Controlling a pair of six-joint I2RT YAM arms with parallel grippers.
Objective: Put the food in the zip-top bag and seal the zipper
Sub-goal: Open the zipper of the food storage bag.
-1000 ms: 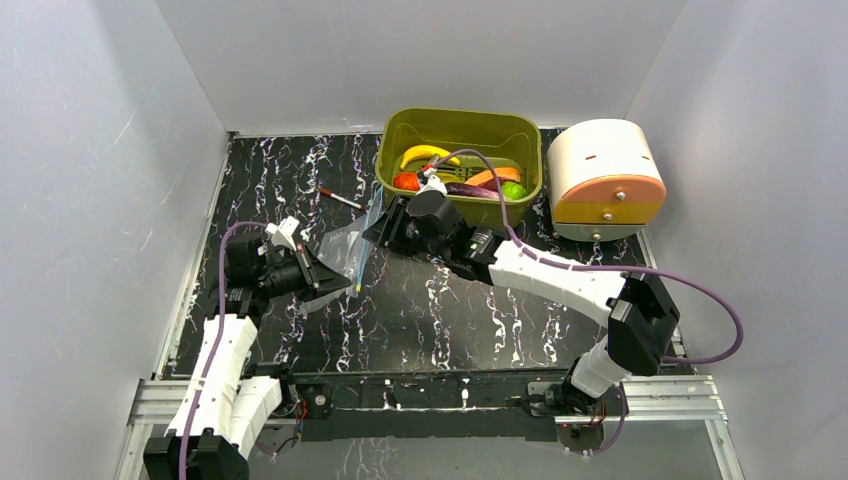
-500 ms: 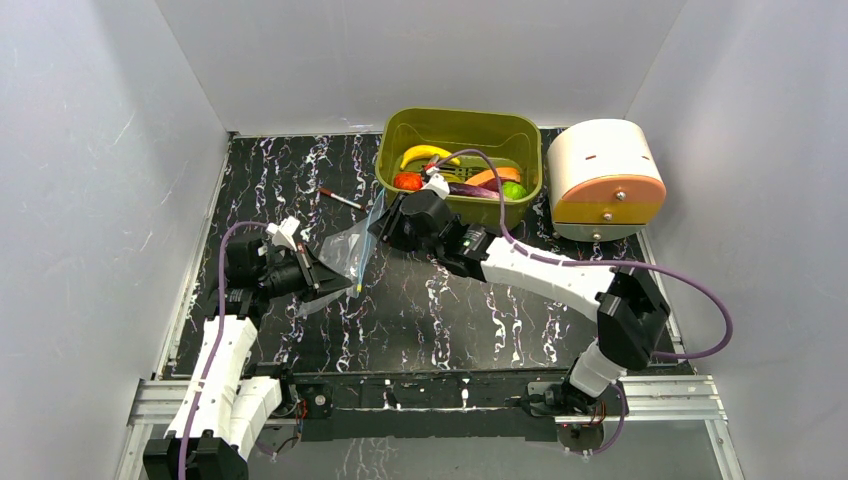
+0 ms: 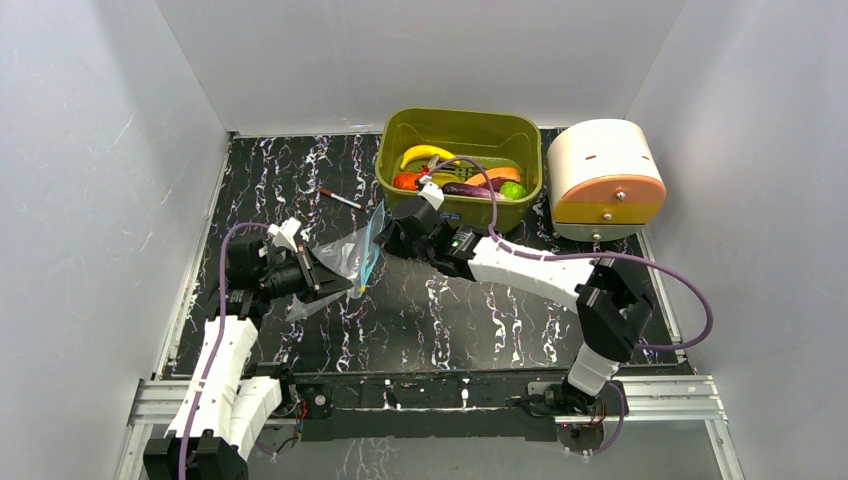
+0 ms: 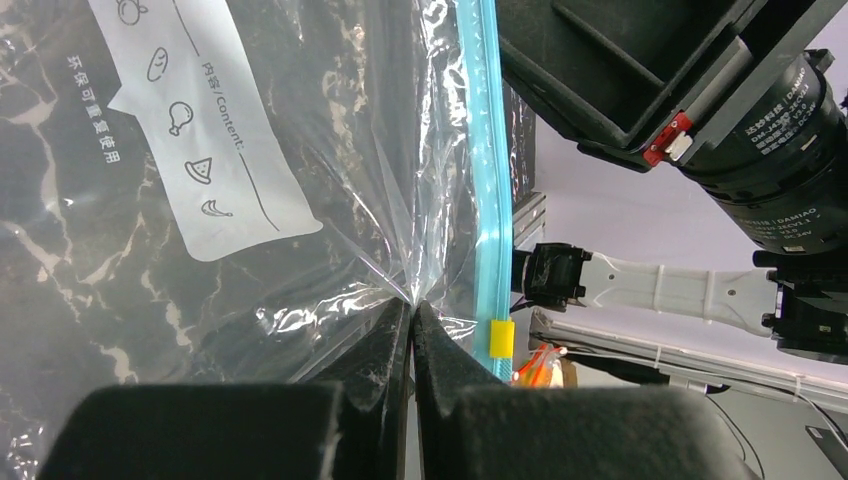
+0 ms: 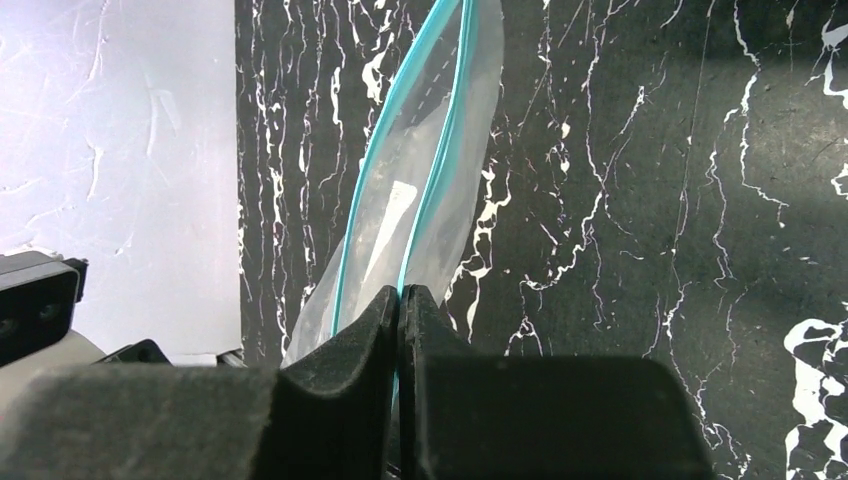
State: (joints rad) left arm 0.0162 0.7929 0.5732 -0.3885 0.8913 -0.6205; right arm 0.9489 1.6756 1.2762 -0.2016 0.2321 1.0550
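The clear zip-top bag (image 3: 345,255) hangs between my two grippers, its mouth slightly parted in the right wrist view (image 5: 420,190). My left gripper (image 3: 318,275) is shut on the bag's clear film (image 4: 330,200), just beside the teal zipper (image 4: 487,180) with its yellow slider (image 4: 501,338). My right gripper (image 3: 385,235) is shut on one teal zipper strip (image 5: 440,150) at the bag's mouth. The food lies in the olive tub (image 3: 400,135): yellow banana (image 3: 425,153), red tomato (image 3: 405,181), orange carrot (image 3: 495,175), purple eggplant (image 3: 470,189), green fruit (image 3: 513,190).
A thin red-tipped stick (image 3: 340,199) lies on the black marbled table (image 3: 450,310) left of the tub. A cream and orange drum-shaped box (image 3: 605,180) stands at the back right. White walls enclose the table on three sides.
My right gripper has moved down and closed on one teal zipper strip at the bag's mouth. The left gripper has held its place.
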